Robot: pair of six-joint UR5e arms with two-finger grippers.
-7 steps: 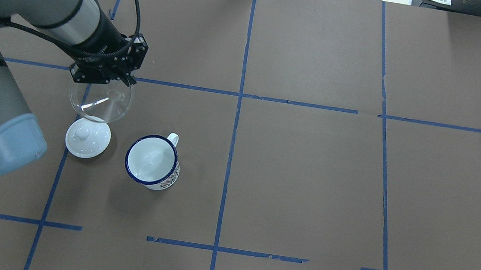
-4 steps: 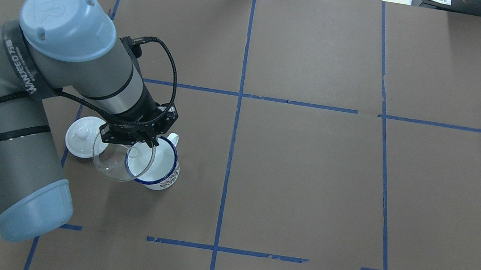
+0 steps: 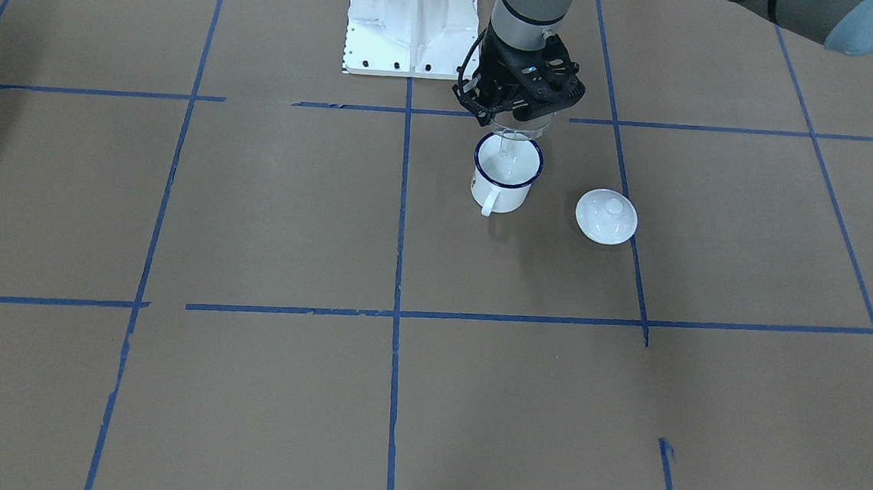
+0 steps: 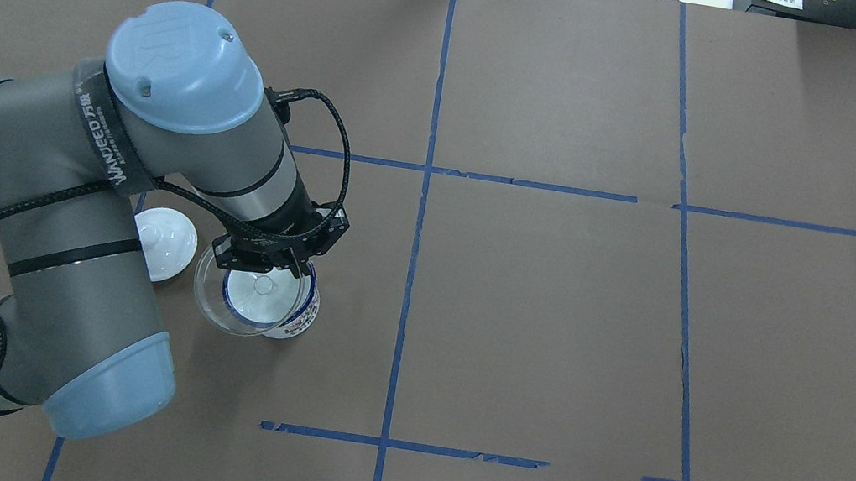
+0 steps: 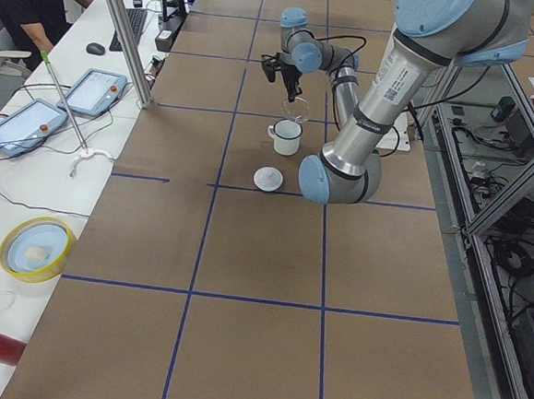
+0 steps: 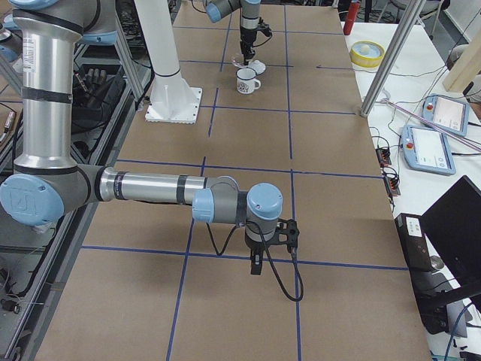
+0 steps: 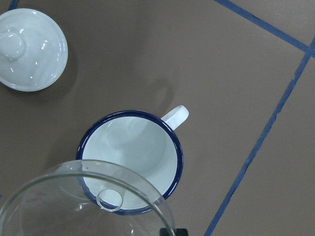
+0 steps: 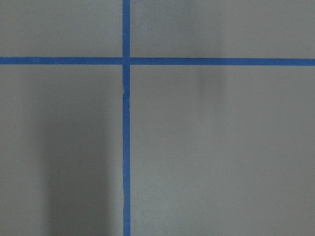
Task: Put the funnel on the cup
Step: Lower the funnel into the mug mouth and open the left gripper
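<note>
The left tool [image 4: 274,258] is clamped on the rim of the clear funnel [image 4: 248,297], left of centre in the overhead view. The funnel hangs upright above the mouth of the cup [image 3: 504,182], spout pointing into the opening. The cup stands on the brown counter [image 4: 553,310], with a white knobbed lid [image 3: 606,216] near it. The right tool [image 6: 258,262] hangs in the lower middle of the right-side view; it is wide open.
</note>
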